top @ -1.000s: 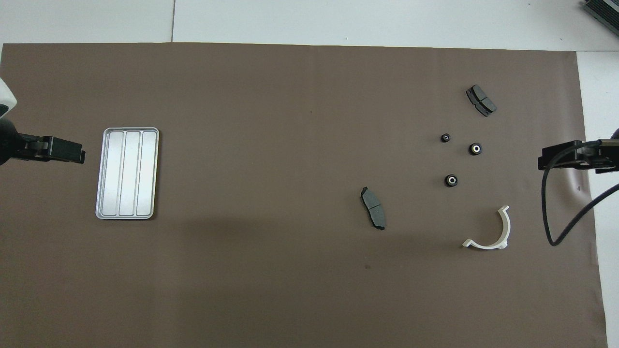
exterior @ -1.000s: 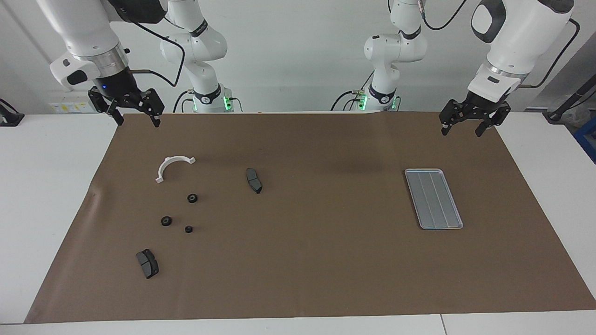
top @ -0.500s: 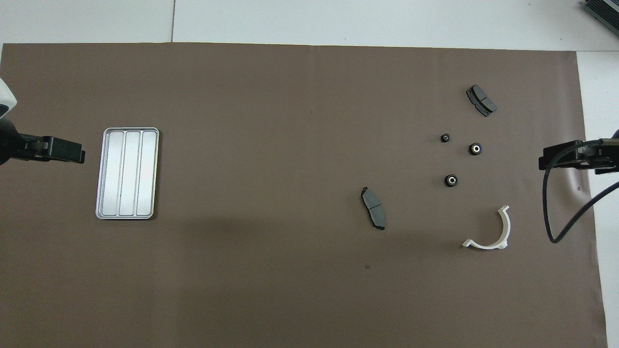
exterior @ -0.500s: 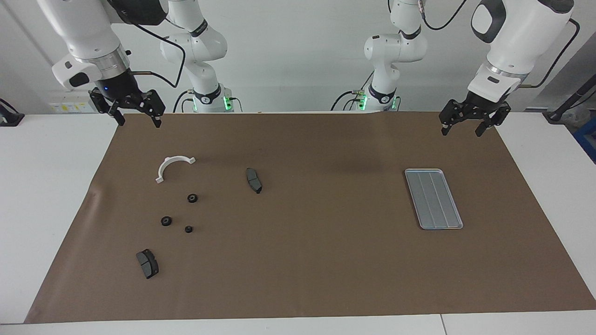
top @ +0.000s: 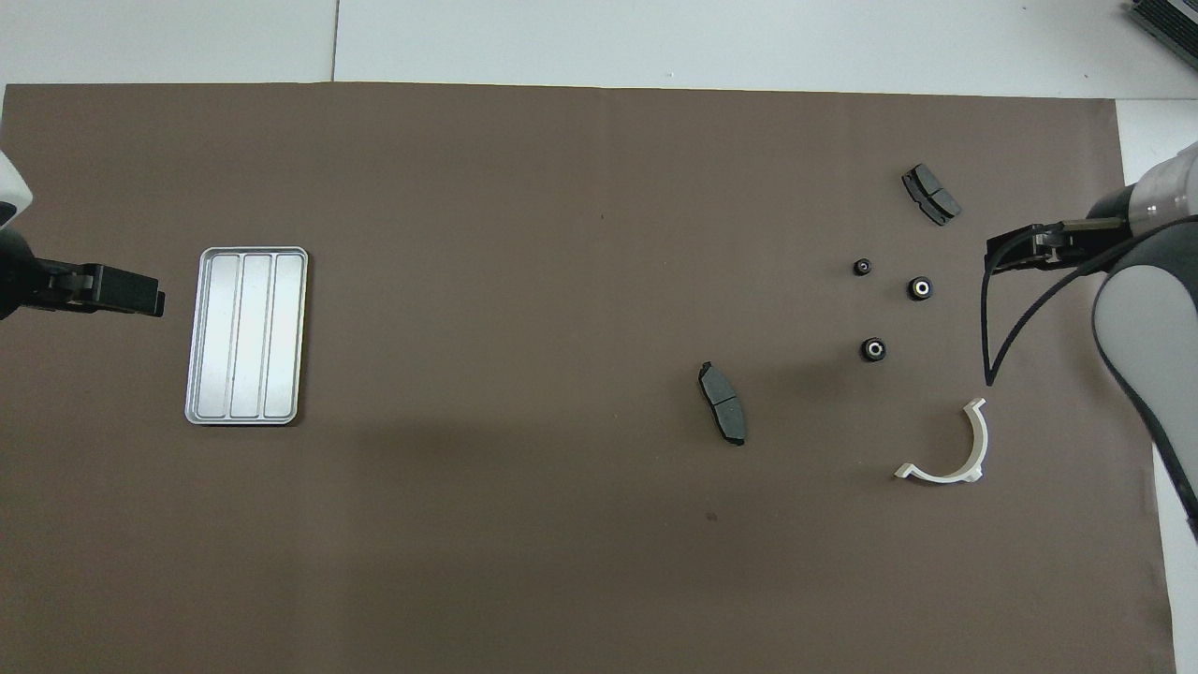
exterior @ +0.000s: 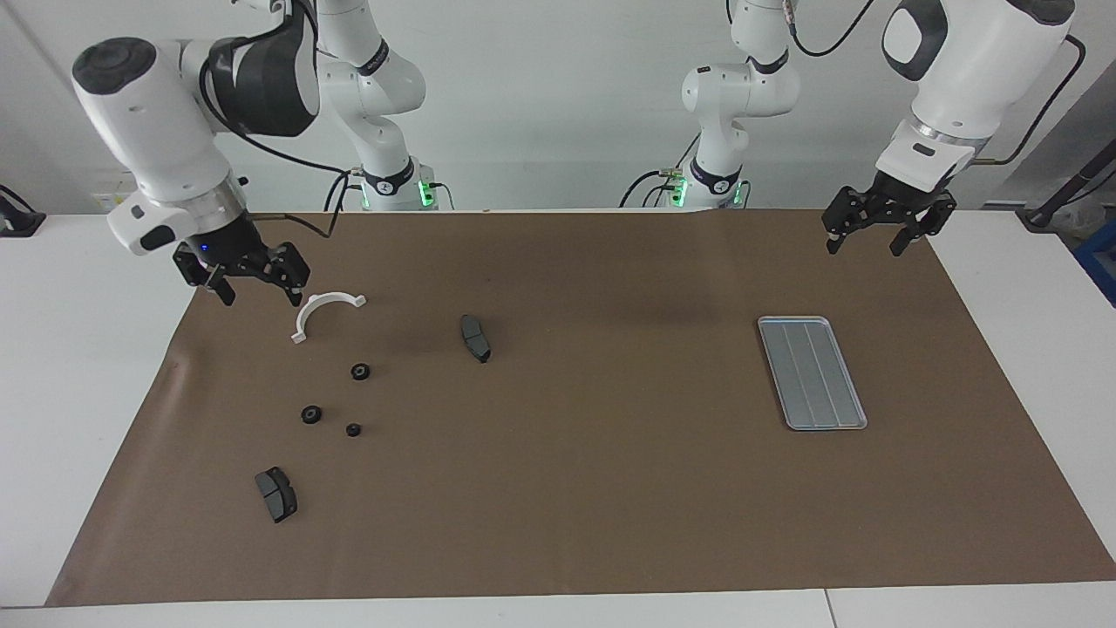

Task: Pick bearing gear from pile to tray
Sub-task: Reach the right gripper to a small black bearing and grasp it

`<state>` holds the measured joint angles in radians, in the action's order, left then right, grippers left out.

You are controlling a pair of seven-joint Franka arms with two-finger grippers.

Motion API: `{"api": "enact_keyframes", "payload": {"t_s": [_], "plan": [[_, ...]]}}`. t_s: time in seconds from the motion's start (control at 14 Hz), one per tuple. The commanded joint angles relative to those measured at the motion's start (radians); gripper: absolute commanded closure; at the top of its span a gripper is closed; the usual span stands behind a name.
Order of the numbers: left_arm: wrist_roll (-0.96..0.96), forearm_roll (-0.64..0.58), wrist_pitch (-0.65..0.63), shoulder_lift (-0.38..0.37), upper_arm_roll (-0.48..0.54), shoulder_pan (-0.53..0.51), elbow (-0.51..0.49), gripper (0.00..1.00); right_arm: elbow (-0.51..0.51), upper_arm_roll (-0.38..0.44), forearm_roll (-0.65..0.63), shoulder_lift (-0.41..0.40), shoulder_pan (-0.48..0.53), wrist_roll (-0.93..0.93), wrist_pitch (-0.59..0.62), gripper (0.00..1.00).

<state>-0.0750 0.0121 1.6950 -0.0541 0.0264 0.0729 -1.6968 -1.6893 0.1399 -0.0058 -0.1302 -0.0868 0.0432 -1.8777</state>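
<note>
Right, facing view first: the right gripper [exterior: 259, 295] hangs high over the brown mat [exterior: 610, 488] at the right arm's end, just beside the white half-ring [exterior: 324, 310], fingers spread wide and holding nothing. The left gripper [exterior: 874, 242] waits over the mat's edge at the left arm's end, jaws also wide, empty. The tray [exterior: 812, 372] lies flat on the mat at that end, bare. The small parts sit scattered at the right arm's end: three little black round pieces [exterior: 360, 372] in a loose group, one dark pad [exterior: 475, 337] toward the middle of the mat, another dark pad [exterior: 276, 494] farther from the robots than the round pieces.

Overhead view: the right gripper [top: 1015, 254] comes in from the edge, over the mat near the round pieces [top: 921, 287]; spread not readable here. The left gripper [top: 126, 292] is just beside the tray [top: 247, 335]. Half-ring [top: 955, 448] lies nearer the robots than the round pieces, both pads [top: 722, 402] apart from everything.
</note>
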Motion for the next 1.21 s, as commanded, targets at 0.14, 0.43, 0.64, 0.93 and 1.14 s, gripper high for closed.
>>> {"api": "enact_keyframes", "payload": {"t_s": [0.14,0.43,0.64,0.93,1.14], "plan": [[0.0,-0.012,0.005,-0.021,0.001,0.001,-0.024,0.0,-0.021,0.0,0.023,-0.146,0.01,0.157,-0.202,0.0],[0.0,-0.012,0.005,-0.021,0.001,0.001,-0.024,0.0,-0.182,0.0,0.029,-0.187,0.021,0.325,-0.449,0.0],[0.0,-0.012,0.005,-0.021,0.001,0.001,-0.024,0.0,-0.236,-0.002,0.1,-0.209,0.038,0.43,-0.515,0.0],[0.0,-0.012,0.005,-0.021,0.001,0.001,-0.024,0.0,-0.28,0.0,0.285,-0.236,0.055,0.679,-0.581,0.0],[0.0,-0.012,0.005,-0.021,0.001,0.001,-0.024,0.0,-0.305,0.0,0.285,-0.25,0.053,0.698,-0.642,0.0]]}}
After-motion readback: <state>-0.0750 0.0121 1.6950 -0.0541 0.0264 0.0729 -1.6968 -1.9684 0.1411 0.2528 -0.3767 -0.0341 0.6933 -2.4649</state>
